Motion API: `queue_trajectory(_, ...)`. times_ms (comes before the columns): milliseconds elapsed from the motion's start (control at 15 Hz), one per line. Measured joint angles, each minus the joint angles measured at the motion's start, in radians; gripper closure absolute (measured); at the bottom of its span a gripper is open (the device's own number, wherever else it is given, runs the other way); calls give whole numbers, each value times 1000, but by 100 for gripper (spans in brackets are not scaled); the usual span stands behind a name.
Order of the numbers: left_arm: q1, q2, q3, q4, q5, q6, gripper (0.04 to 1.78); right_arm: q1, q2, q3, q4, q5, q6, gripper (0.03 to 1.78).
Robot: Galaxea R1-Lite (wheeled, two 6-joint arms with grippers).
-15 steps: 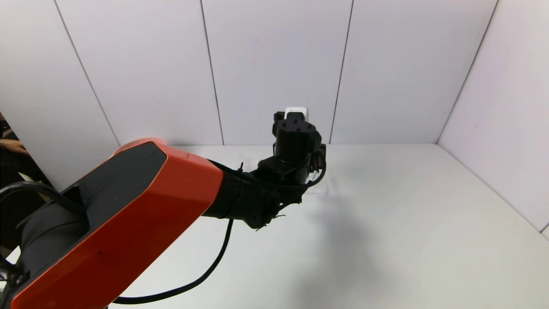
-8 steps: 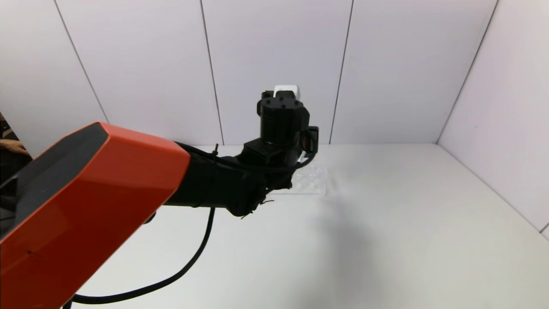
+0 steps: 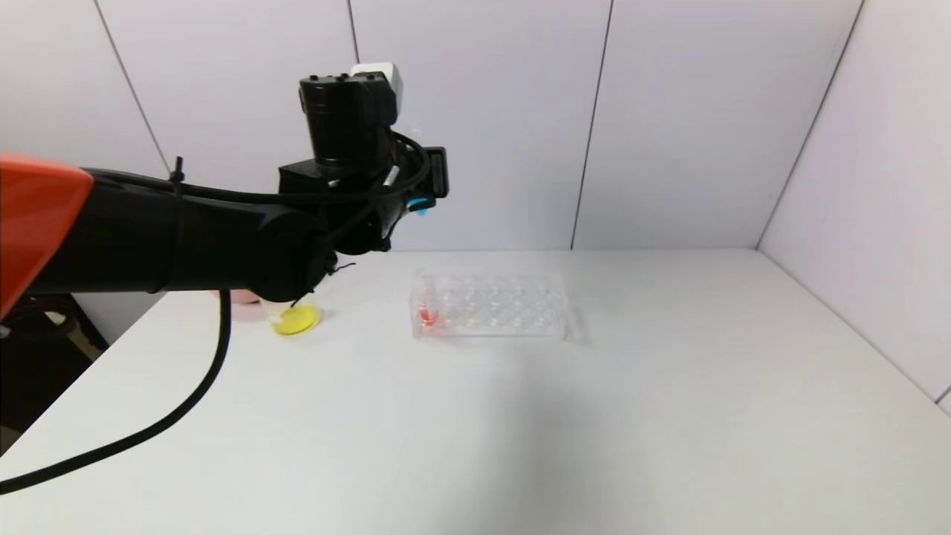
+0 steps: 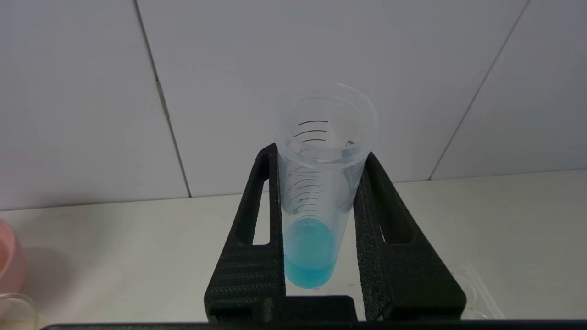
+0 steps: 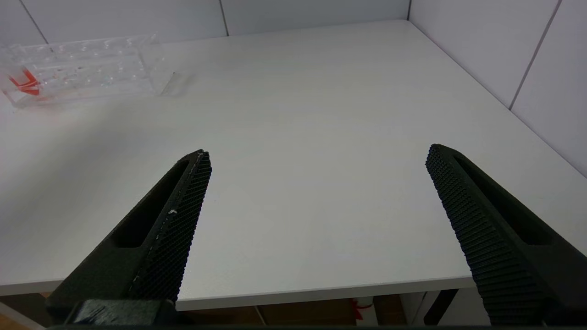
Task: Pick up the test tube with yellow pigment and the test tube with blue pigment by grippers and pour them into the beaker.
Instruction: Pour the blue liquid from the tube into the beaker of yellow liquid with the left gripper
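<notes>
Head high, forward-down; wrists close, low; rack (image 3: 490, 306) shared.

A: The test tube with blue pigment (image 4: 316, 192) looks like clear smooth plastic; the left gripper's fingers (image 4: 390, 238) matt and grainy
B: The table (image 3: 594, 416) is matt white, the tube rack (image 3: 490, 306) glossy clear plastic

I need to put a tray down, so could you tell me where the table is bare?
Bare: the table right of the clear rack and its near half. Crowded: the far left corner, with the beaker under the left gripper.
</notes>
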Motion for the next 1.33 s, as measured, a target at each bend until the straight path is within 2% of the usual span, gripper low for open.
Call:
queue_trajectory(333,143,-111,125,-6,-74,5,137,0,0,0,0,0,0,10)
queue_trajectory(933,508,-262,338,-13,-289,-4,137,0,0,0,0,0,0,10)
queue_trajectory(1333,720,-296,397,-44,-430,-9,137,0,0,0,0,0,-1,10)
